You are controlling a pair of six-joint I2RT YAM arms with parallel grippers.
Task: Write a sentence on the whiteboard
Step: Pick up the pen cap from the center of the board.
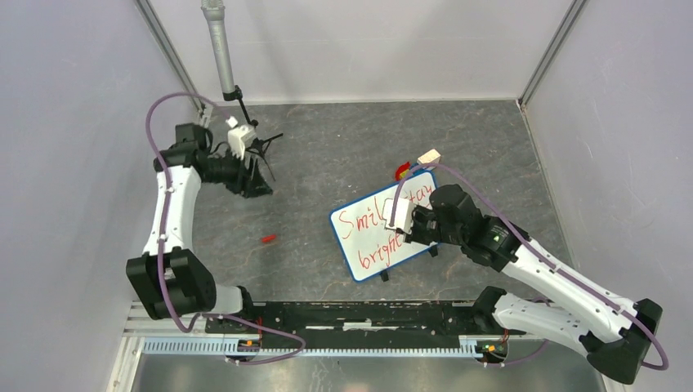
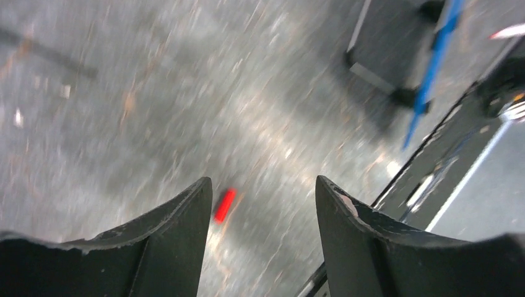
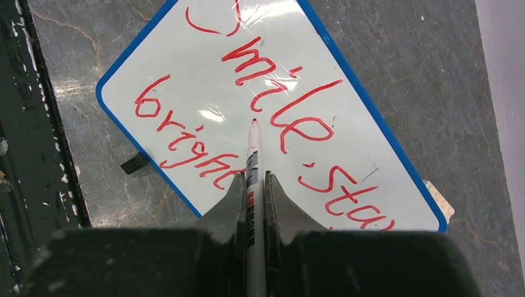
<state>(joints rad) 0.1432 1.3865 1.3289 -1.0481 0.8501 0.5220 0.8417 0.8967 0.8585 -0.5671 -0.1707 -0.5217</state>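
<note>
The whiteboard (image 1: 357, 245) lies on the grey table, right of centre, with a blue rim and black legs. The sentence (image 1: 365, 220) is in red: "Smile, stay" above "bright". In the right wrist view the whiteboard (image 3: 198, 80) fills the top, with the sentence (image 3: 272, 93) clear. My right gripper (image 1: 406, 224) is over the board's right half, shut on a white marker (image 3: 252, 158). The marker's red tip sits between the two lines, and I cannot tell if it touches. That gripper (image 3: 252, 177) clamps the barrel. My left gripper (image 1: 258, 184) is open and empty at the far left (image 2: 263, 185).
A red marker cap (image 1: 268, 239) lies on the table left of the board and shows between the left fingers (image 2: 224, 205). A grey pole on a black tripod (image 1: 219, 49) stands at the back left. A small red object (image 1: 400, 170) sits at the board's far edge. The board's blue rim (image 2: 433, 62) shows in the blurred left wrist view.
</note>
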